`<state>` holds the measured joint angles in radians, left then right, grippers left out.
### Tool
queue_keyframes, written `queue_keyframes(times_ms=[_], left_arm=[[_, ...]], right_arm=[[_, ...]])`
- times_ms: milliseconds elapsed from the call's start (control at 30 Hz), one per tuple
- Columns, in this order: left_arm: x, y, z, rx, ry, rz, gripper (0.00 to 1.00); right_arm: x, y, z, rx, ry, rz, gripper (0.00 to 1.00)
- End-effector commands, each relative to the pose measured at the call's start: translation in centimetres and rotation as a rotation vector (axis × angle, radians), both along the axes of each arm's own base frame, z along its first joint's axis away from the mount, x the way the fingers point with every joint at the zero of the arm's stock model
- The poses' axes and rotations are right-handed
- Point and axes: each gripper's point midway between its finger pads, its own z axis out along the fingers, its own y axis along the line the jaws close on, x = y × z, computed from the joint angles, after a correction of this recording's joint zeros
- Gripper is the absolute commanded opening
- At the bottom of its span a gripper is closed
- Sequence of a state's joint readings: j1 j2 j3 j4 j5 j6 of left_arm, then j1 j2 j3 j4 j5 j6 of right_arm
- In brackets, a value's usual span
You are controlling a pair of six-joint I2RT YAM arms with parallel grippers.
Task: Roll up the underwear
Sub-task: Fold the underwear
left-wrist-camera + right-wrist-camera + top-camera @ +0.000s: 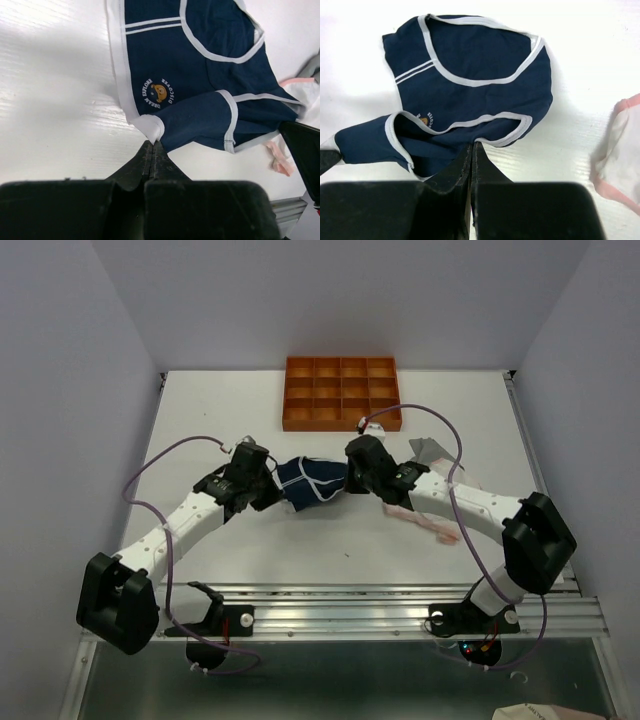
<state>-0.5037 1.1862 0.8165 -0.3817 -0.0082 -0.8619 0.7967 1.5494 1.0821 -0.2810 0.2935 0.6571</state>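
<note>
The navy blue underwear [310, 481] with white trim and a round emblem hangs stretched between my two grippers at the table's middle. My left gripper [153, 142] is shut on its white waistband corner [150, 125]. My right gripper [471, 144] is shut on the trimmed edge of a leg opening [492, 135]. The navy garment [470, 75] hangs above the table ahead of the right fingers. The pale pink-white underwear [428, 524] lies under my right arm and shows in the right wrist view [620, 155]. The grey underwear [430, 450] lies partly hidden behind the right arm.
An orange compartment tray [341, 393] stands at the back centre. The table's metal front rail [380, 605] runs along the near edge. Walls close in the left, right and back sides.
</note>
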Motion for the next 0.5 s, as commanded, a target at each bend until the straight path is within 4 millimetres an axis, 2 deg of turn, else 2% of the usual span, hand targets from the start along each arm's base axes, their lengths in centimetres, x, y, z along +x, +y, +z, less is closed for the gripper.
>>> queue_keyframes(times_ms=[0,33,67,100,167,300,333,467], left_arm=[[2.0,-0.4,1.1,-0.017,-0.029,-0.039,0.00],[2.5,-0.2,0.8,-0.013,-0.021,-0.037,0.00],[2.9,-0.1,0.8,-0.013,-0.022,-0.035,0.00],[3.2,0.0,0.9,-0.013,-0.024,-0.029,0.00],[4.5,0.2,1.6,-0.024,-0.049,-0.006,0.00],[6.0,0.7,1.8,-0.020,-0.060,0.018,0.00],[6.2,0.8,1.4,-0.012,-0.050,0.021,0.00],[7.0,1.3,0.5,0.010,-0.018,0.020,0.00]], right_arm=[[3.0,0.4,1.4,-0.017,-0.053,-0.019,0.01],[3.4,0.6,0.9,-0.027,-0.045,-0.008,0.01],[3.6,0.9,1.5,-0.016,-0.053,0.001,0.01],[4.1,0.9,0.7,-0.028,-0.040,0.000,0.01],[5.2,1.6,0.9,-0.017,-0.039,0.001,0.01],[6.6,1.6,0.5,-0.005,-0.027,-0.004,0.01],[6.8,2.1,0.5,0.002,-0.028,0.010,0.01],[8.0,2.1,0.1,0.003,-0.021,0.004,0.01]])
